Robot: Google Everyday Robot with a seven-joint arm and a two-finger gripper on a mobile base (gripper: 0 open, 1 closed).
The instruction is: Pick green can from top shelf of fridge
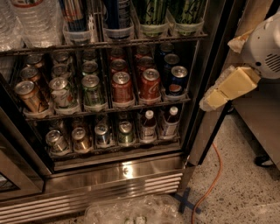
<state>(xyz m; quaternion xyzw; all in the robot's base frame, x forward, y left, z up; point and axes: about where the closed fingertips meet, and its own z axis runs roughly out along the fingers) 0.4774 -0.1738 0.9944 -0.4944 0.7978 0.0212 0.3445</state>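
The fridge point(109, 192) stands open, with a steel louvred base. Its top shelf point(131, 44) is a dark wire rack with tall cans in clear plastic cups. Two tall light-green cans with dark streaks stand at its right end, one point(152, 13) beside the other point(188, 12); their tops are cut off by the picture's upper edge. My gripper point(219, 72), white with yellowish fingers point(225, 89), is open and empty. It hangs outside the fridge at the right, lower than the green cans and apart from them.
Water bottles point(30, 22) stand at the top shelf's left. Short soda cans point(122, 85) fill the middle rack, small bottles point(147, 124) and cans the lower one. The fridge's right frame point(205, 65) is between gripper and shelves. An orange cable point(215, 173) and clear plastic point(131, 211) lie on the floor.
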